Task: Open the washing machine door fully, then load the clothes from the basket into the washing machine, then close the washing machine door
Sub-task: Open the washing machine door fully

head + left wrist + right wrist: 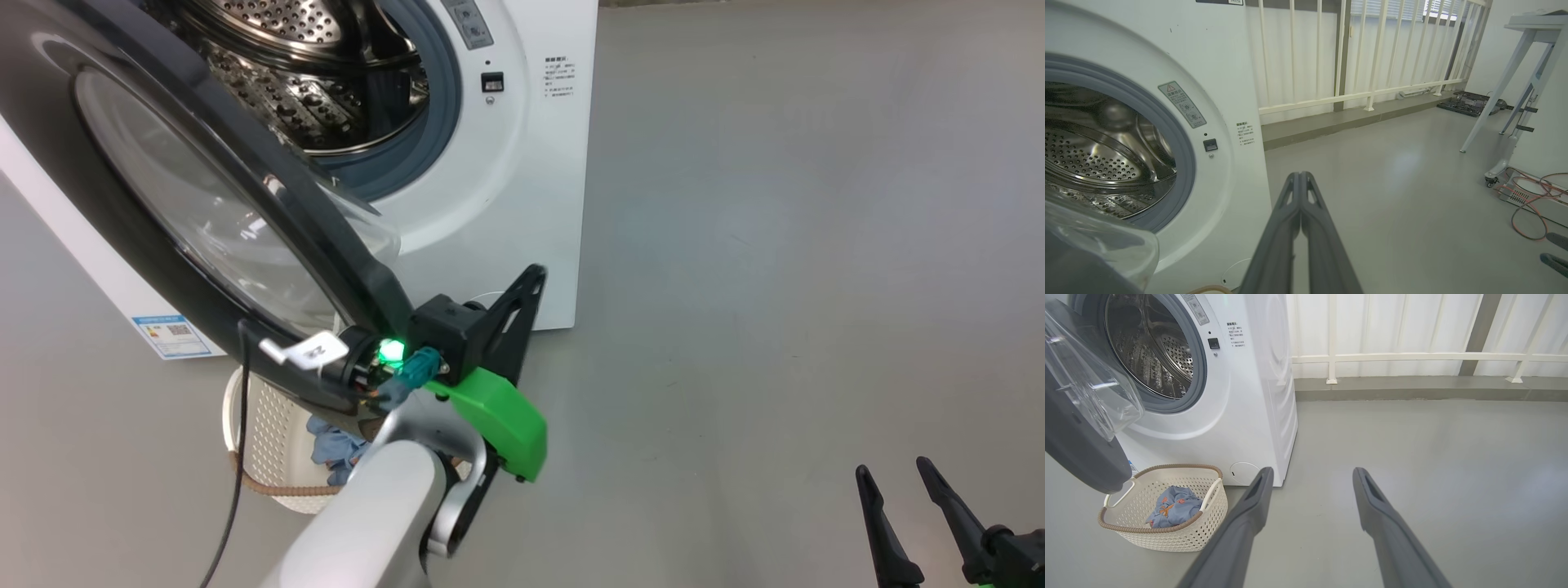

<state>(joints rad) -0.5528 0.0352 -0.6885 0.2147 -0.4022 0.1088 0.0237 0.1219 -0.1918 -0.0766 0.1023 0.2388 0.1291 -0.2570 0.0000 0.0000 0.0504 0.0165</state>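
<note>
In the head view, the washing machine door (188,204) stood open on the left, with its top and left side cut off by the frame. Its black rim hid most of the basket (269,441) on the floor (775,286) beneath it. The left arm's pale forearm (367,514) covered more of the basket, so of the clothes (331,449) we made out only a scrap of light blue. The left gripper (532,278) sat just right of the door's lower edge, seen side-on, and we could not tell whether it touched the door. The right gripper (891,467), at the near right, was spread and cut off at its base. Behind the door, the washing machine (522,163) showed part of its steel drum (302,98).

In the left wrist view, the left fingers (1286,228) were pressed together with nothing between them. The door's glass bowl (1094,241) was blurred in the near left corner.

In the right wrist view, the right fingers (1241,522) stood wide apart and empty. The basket sat in front of the machine, under the door's lower edge, holding a light blue garment with orange prints. We could not tell whether others lay beneath it.
</note>
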